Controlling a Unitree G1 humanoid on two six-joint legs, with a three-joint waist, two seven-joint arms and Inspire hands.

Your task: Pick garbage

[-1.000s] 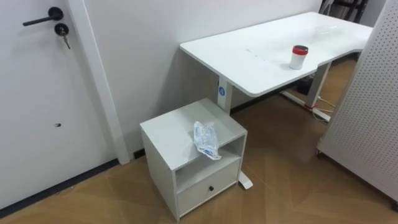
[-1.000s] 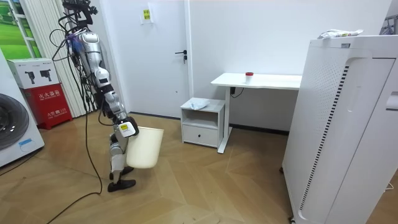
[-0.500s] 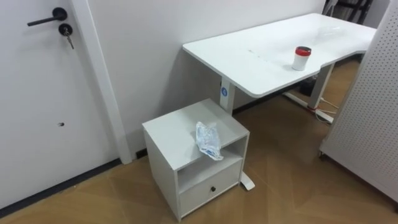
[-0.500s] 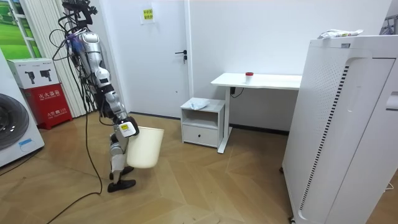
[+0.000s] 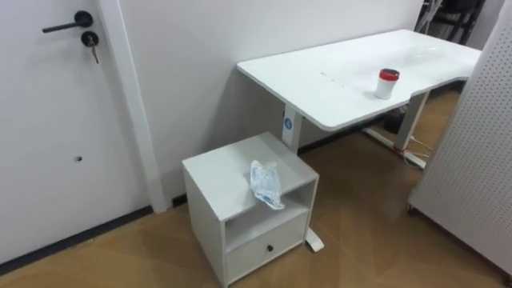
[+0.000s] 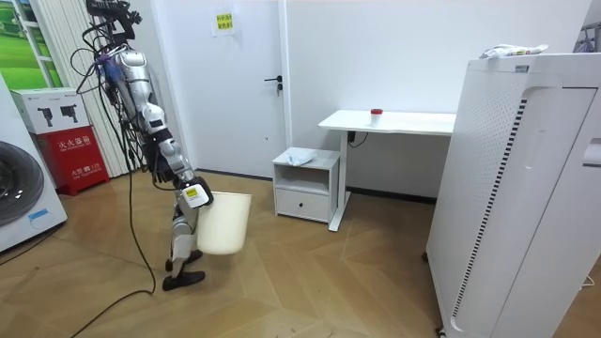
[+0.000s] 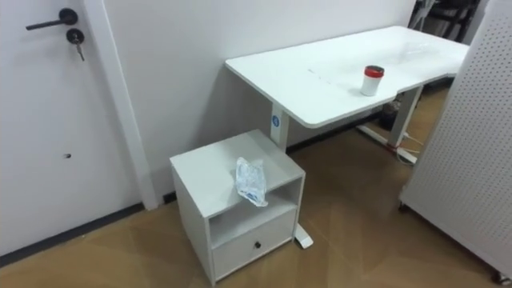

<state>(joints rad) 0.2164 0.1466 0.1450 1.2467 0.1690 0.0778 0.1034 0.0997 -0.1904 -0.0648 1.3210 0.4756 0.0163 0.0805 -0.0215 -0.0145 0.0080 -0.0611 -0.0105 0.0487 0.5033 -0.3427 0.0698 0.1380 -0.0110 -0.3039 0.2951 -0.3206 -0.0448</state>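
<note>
Trouble begins with how the garbage lies. We see the crumpled clear wrapper (image 5: 266,183) on top of the low white cabinet (image 5: 220,170), right at its front edge, with its lower end drooping over the open shelf (image 5: 260,226). A careless sweep from above could, we judge, push it off onto the wood floor (image 5: 360,216) or down into the shelf. Thin film like this probably crumples and slides, so a shallow pinch may lose it.

In the room view we find the robot standing on the floor, well apart from the cabinet, with a pale bin (image 6: 225,225) hanging at its side. The right hand (image 6: 192,196), as we read it from the way the body faces, is at the bin's rim. It is clasped round the rim, not only pressed against it. If that hold is loose, the walk over could tip or drop the bin, and the bin could knock the cabinet's corner on arrival.
</note>
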